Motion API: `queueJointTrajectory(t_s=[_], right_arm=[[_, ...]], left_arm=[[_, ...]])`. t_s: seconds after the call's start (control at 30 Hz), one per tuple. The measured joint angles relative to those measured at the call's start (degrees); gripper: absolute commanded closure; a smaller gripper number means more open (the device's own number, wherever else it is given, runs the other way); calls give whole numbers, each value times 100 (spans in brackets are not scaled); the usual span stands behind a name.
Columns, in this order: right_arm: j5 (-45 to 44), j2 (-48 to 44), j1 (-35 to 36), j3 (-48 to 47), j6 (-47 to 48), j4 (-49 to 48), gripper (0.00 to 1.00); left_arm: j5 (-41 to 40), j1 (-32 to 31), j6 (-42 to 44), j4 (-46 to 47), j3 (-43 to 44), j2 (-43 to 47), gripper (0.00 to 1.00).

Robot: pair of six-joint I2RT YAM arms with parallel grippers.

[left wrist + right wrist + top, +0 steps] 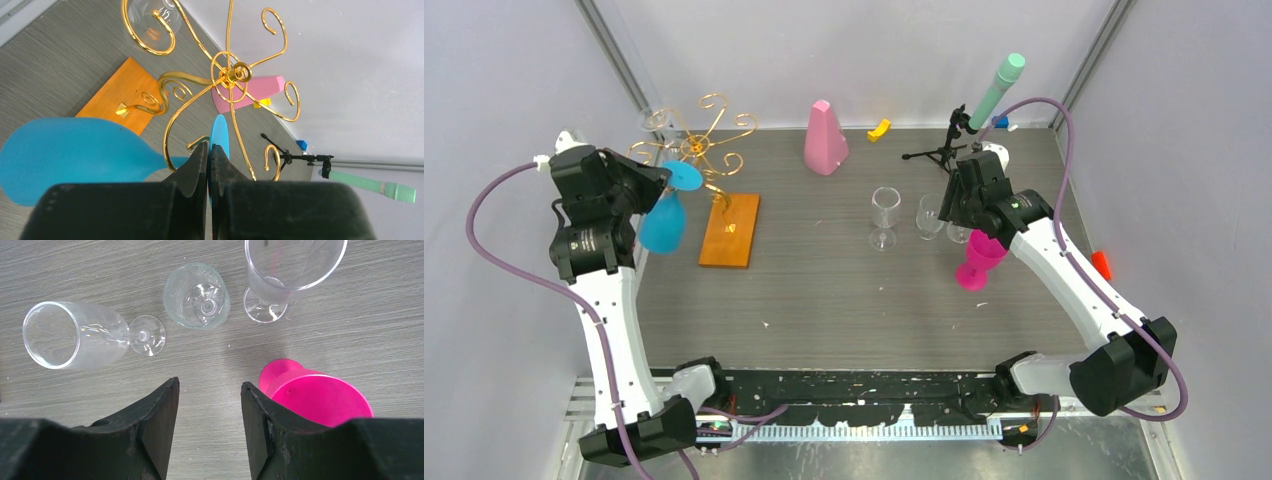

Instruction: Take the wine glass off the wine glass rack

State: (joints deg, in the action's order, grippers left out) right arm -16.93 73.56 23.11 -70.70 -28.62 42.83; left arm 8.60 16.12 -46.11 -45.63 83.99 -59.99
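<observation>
The wine glass rack is gold wire with curled arms on an orange wooden base; the left wrist view shows its hub. A blue wine glass hangs bowl-down at the rack's left side, its foot disc beside a curled arm. My left gripper is shut on the thin edge of that foot, and the bowl fills the lower left. A clear glass hangs on a far arm. My right gripper stands open and holds nothing, above bare table beside a pink glass.
Three clear glasses stand ahead of the right gripper. A pink cone, a yellow piece and a black tripod with a mint tube are at the back. A red item lies at the right edge.
</observation>
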Motion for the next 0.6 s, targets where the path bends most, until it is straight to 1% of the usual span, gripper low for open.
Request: queueJointTrajectory(t_s=[0.37, 0.6], right_arm=[[46, 35, 0, 2, -2, -15, 46], [79, 35, 0, 2, -2, -68, 46]], left_arm=[[-363, 0, 4, -400, 376, 37, 100], [-455, 2, -24, -236, 376, 15, 100]])
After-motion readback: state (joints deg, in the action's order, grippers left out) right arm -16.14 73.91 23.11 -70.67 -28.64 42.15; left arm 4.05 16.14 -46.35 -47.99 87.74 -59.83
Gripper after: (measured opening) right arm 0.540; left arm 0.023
